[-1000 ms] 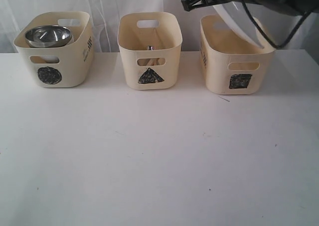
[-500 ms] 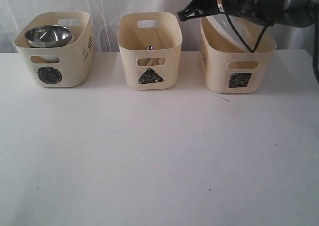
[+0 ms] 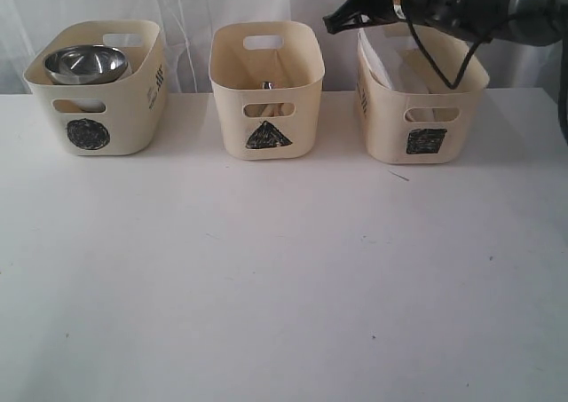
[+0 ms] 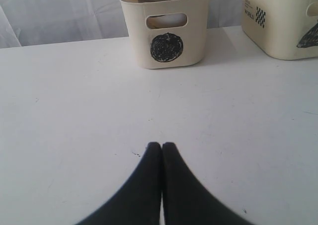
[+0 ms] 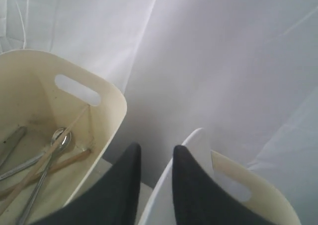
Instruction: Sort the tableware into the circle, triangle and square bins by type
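The large white plate (image 3: 377, 66) leans on edge inside the square bin (image 3: 427, 129); its rim (image 5: 196, 135) shows just beside one finger of my right gripper (image 5: 155, 149). That gripper (image 3: 342, 18) hovers over the bin's left rim, open, with nothing between its fingers. The triangle bin (image 3: 266, 109) holds a spoon (image 5: 59, 138), wooden chopsticks (image 5: 49, 159) and other steel cutlery. A steel bowl (image 3: 86, 63) sits on top in the circle bin (image 3: 98, 109). My left gripper (image 4: 161, 145) is shut and empty, low over the bare table, facing the circle bin (image 4: 169, 46).
White curtain hangs behind the three bins. The right arm's dark body and cable (image 3: 461, 3) cross above the square bin. The white table (image 3: 284, 269) stretches in front of the bins. The triangle bin (image 4: 283, 21) shows at the edge of the left wrist view.
The right gripper lowered the plate from above into the square bin and let it go; the plate now leans inside. The left arm and other bins have not moved.
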Robot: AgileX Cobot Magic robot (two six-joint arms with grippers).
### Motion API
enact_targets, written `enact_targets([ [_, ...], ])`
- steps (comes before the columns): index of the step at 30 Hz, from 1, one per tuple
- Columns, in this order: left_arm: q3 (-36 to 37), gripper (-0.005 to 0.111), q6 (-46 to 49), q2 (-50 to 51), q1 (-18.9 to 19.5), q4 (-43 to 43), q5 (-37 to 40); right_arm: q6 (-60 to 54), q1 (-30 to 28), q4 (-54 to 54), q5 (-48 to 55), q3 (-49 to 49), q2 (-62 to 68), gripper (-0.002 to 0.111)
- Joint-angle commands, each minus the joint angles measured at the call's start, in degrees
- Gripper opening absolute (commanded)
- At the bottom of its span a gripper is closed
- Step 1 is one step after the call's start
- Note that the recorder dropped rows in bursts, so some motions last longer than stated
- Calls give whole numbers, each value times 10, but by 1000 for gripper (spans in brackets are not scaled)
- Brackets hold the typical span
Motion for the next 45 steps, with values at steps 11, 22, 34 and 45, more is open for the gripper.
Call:
enact_targets([
  [11,2,0,-1,-3,-3,-3,0,28,-6,21,25,204,-194,10],
  [22,2,0,-1,-3,-3,-3,0,39,-6,101,-59,607,-511,0],
  [34,2,0,-1,-3,-3,-3,0,41,-5,130,25,739,-825,0],
  [45,2,0,-1,-3,-3,-3,0,-51,-5,167,41,814,-959,0],
])
